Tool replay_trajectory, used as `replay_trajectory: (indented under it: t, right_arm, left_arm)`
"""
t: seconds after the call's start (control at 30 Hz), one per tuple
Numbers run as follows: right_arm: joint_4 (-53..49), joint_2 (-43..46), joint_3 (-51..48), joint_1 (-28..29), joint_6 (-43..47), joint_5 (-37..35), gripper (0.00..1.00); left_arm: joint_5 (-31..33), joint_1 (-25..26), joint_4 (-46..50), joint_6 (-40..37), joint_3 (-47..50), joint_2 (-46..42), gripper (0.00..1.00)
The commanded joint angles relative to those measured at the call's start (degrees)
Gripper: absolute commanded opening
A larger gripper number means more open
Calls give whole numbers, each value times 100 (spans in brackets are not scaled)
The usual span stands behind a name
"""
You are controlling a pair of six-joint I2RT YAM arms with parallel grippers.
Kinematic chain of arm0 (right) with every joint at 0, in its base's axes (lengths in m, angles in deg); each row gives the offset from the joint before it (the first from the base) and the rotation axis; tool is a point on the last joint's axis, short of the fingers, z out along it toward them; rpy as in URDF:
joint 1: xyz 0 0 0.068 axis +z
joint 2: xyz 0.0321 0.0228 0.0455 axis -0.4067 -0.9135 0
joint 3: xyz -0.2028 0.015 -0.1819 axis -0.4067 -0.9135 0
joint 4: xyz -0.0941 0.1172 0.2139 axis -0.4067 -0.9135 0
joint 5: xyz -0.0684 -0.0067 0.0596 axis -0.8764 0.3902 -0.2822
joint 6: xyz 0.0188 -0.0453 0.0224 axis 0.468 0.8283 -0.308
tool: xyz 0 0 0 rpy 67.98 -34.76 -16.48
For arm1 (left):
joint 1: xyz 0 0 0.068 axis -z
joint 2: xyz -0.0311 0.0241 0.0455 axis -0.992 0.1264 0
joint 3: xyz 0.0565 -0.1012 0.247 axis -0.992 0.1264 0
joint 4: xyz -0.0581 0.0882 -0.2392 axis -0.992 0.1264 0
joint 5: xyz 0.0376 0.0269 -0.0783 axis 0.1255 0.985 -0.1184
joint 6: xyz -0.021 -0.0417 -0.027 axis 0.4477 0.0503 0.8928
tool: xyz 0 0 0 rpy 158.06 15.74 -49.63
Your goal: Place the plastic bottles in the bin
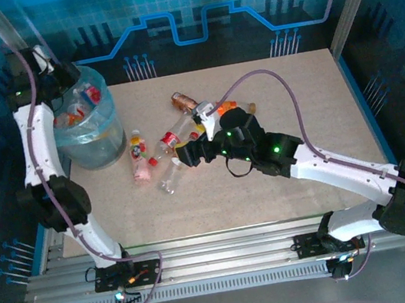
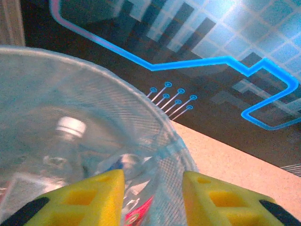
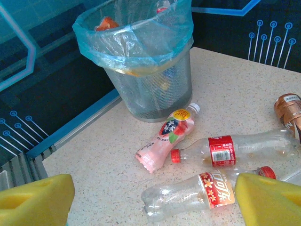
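The bin (image 1: 102, 146), grey mesh lined with a pale blue bag, stands at the table's back left with several plastic bottles inside. My left gripper (image 1: 68, 80) hovers over its rim. In the left wrist view that gripper (image 2: 153, 197) has its yellow fingers apart with nothing between them, above a white-capped bottle (image 2: 70, 128) in the bag (image 2: 117, 94). My right gripper (image 3: 153, 200) stands wide open high above a clear red-labelled bottle (image 3: 188, 195). A pink bottle (image 3: 169, 136) and another red-labelled bottle (image 3: 244, 148) lie just beyond it, in front of the bin (image 3: 150, 89).
A brown bottle (image 1: 182, 100) and an orange-labelled bottle (image 1: 227, 105) lie at mid table behind the right gripper (image 1: 188, 156). The right arm stretches across the table from the near right. A blue rail edges the table beside the bin.
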Motion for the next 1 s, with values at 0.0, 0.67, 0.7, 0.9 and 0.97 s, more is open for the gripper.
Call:
replay_trajectory:
  t: [0.0,0.67,0.7,0.9,0.97]
  right_arm:
    - [10,1,230,71,-14,34,89]
    - [-73,-85,240,76,-95,52,89]
    - [-73,-85,231,85,-95,57,89]
    - [-208,-115,365,84,-109,-5,88]
    - [-284,-121,442,88,-114,-96,88]
  left_arm:
    - [35,59,625,-317,-325,311,34]
    - [-58,109,742,-563,709,171,32]
    - [-69,109,719,-563,762,140,32]
    - [-161,103,605,-357,302,-29,34]
    - [-196,109,573,-236,-25,-104,36]
